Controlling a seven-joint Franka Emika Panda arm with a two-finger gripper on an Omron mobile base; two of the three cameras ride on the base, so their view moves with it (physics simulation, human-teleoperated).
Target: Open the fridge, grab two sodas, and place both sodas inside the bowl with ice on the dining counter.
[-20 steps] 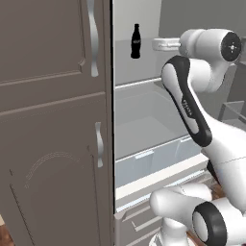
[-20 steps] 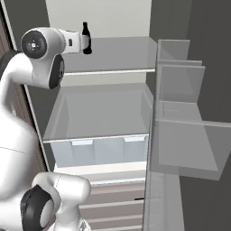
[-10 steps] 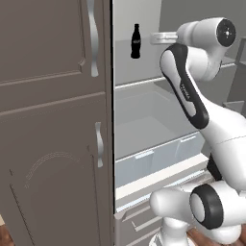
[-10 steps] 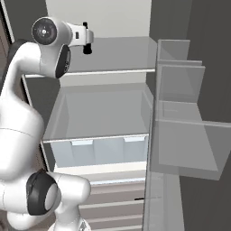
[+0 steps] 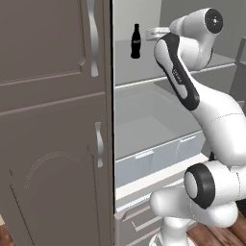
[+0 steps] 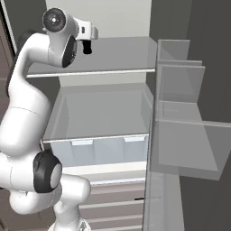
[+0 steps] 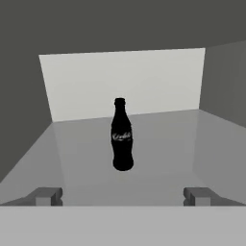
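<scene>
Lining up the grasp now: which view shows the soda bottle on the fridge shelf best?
The hand view: the soda bottle stands upright, whole and centred, label facing. The left base view shows it small beside the arm; in the right base view it's partly hidden by the hand.

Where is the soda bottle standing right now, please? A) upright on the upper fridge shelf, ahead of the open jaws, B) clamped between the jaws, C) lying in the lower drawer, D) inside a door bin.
A: the soda bottle stands upright on the upper shelf, ahead of the open gripper.

A brown-grey cabinet (image 5: 53, 144) with 2 silver handles (image 5: 92, 38) stands above a wooden floor (image 5: 216, 236).
</scene>
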